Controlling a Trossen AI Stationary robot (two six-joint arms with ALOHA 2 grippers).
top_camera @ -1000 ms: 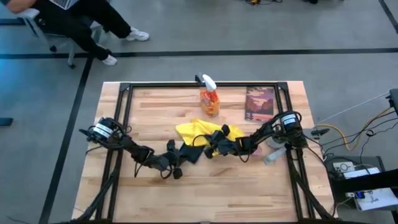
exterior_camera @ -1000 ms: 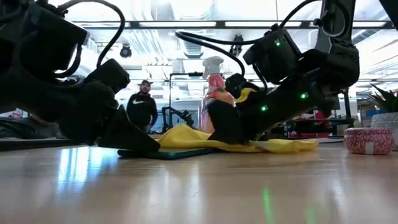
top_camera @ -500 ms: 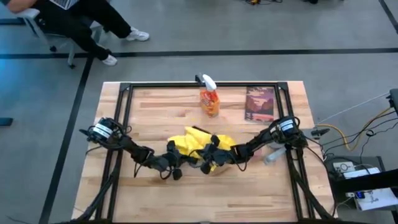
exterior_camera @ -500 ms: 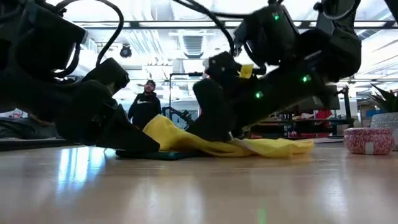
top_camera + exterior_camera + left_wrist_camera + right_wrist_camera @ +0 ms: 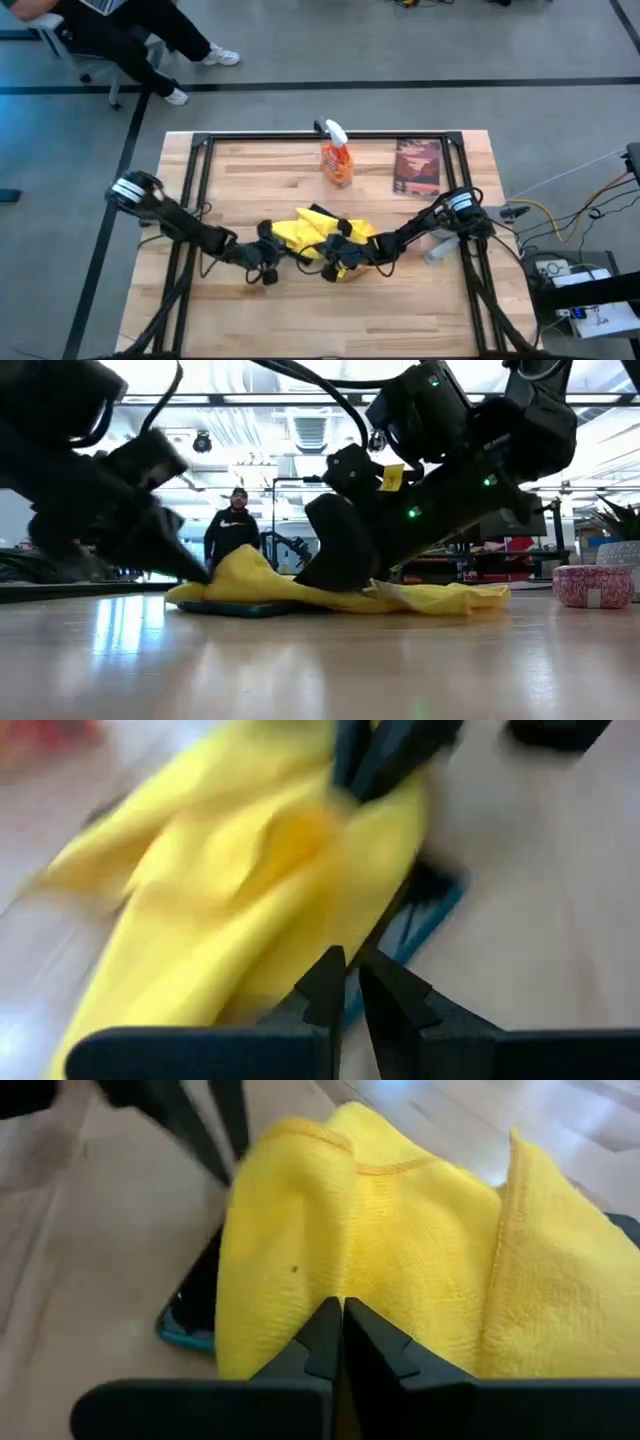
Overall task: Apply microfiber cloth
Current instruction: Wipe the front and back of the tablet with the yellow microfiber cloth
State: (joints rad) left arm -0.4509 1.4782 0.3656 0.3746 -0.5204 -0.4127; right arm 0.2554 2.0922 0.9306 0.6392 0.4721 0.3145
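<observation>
The wiping looks under way rather than finished: the yellow cloth (image 5: 312, 236) lies bunched over the dark tablet (image 5: 195, 1315), covering most of it, with one teal-edged corner of the tablet showing bare beyond the fabric, so much of the screen is probably not yet rubbed. The right gripper (image 5: 333, 262) sits low on the cloth, its fingers (image 5: 322, 1330) drawn together with yellow fabric at their tips, pinching a fold; the cloth spreads out directly ahead of it and under it. The left gripper (image 5: 268, 266) is just beside the cloth's near edge, its fingers (image 5: 325, 988) nearly closed with only a thin gap and, as far as shows, holding nothing; the cloth lies just ahead of it, rising in a heap. The orange spray bottle (image 5: 337, 160) stands well apart, beyond both grippers.
</observation>
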